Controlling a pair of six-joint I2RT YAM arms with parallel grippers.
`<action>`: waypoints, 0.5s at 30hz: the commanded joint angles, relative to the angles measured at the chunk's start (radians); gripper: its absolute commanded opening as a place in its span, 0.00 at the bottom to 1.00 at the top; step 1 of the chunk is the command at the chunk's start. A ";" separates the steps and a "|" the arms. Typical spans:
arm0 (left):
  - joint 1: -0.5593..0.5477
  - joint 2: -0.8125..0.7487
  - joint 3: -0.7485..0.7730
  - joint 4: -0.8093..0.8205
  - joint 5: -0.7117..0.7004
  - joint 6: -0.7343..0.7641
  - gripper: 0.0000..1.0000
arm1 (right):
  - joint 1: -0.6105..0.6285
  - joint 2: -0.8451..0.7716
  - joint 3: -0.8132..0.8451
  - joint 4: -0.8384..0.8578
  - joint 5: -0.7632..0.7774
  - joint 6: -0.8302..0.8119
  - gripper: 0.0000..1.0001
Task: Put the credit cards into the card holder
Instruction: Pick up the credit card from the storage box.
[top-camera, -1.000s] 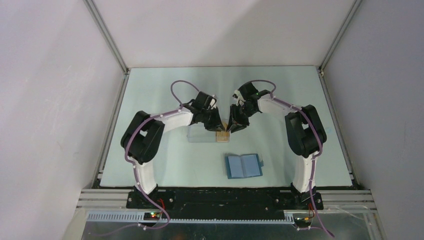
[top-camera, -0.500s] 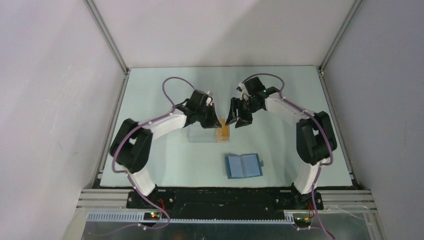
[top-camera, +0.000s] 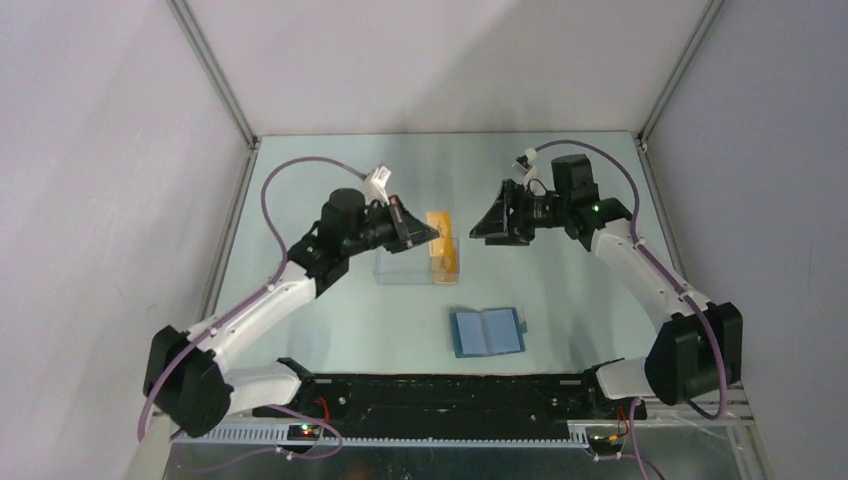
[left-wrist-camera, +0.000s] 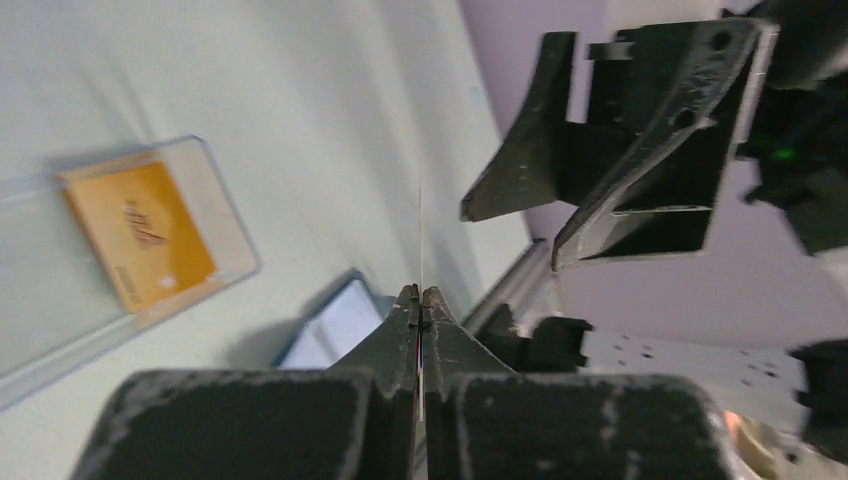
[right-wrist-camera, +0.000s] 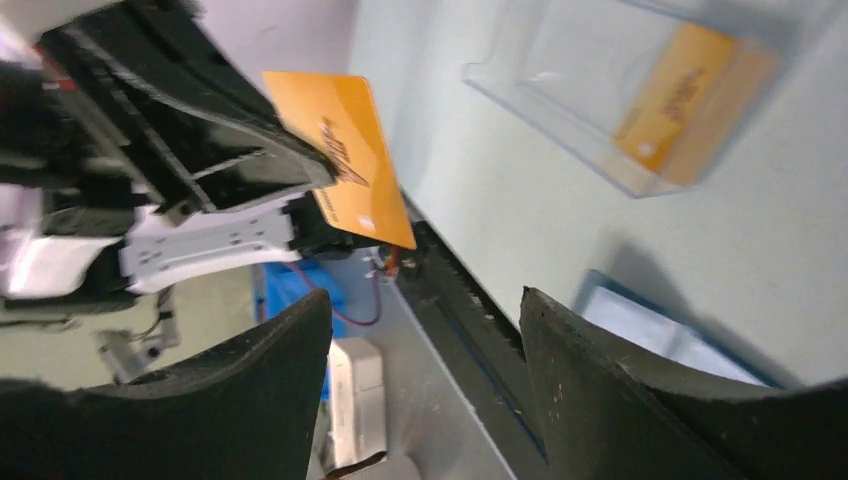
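The left gripper (top-camera: 428, 232) has its jaws pressed together on one thin orange rectangular credit card (right-wrist-camera: 350, 150). It grips the card by the middle of one long edge. The card is held off the pale green table (top-camera: 560, 300), out past the fingertips. From the left wrist camera it shows edge-on as a fine line rising from between the closed fingers. From the right wrist camera its broad orange face with dark print is plain to see. In the top view this card shows over the far right corner of a clear plastic rectangular tray (top-camera: 405, 265), which lies near the middle of the table.

A second orange card (top-camera: 447, 262) with the same dark print lies flat inside that tray, against its right end.

The right gripper (top-camera: 480, 228) faces the left one from the right, near the held card but apart from it. Its two black fingers (right-wrist-camera: 640, 400) are spread wide with nothing between them.

The blue fold-open card holder (top-camera: 486, 332) lies open flat like a book, with its two paler inner panels facing up. It sits toward the near edge of the table, a little right of the middle, nearer than the tray and well apart from both grippers. No card can be seen in it. A small blue tab sticks out at its right side.
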 joint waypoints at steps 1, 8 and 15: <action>-0.016 -0.109 -0.138 0.367 0.146 -0.224 0.00 | 0.001 -0.101 -0.092 0.196 -0.225 0.109 0.71; -0.058 -0.160 -0.214 0.558 0.203 -0.346 0.00 | 0.025 -0.151 -0.183 0.432 -0.331 0.261 0.62; -0.060 -0.174 -0.243 0.621 0.201 -0.395 0.00 | 0.069 -0.138 -0.184 0.521 -0.339 0.315 0.49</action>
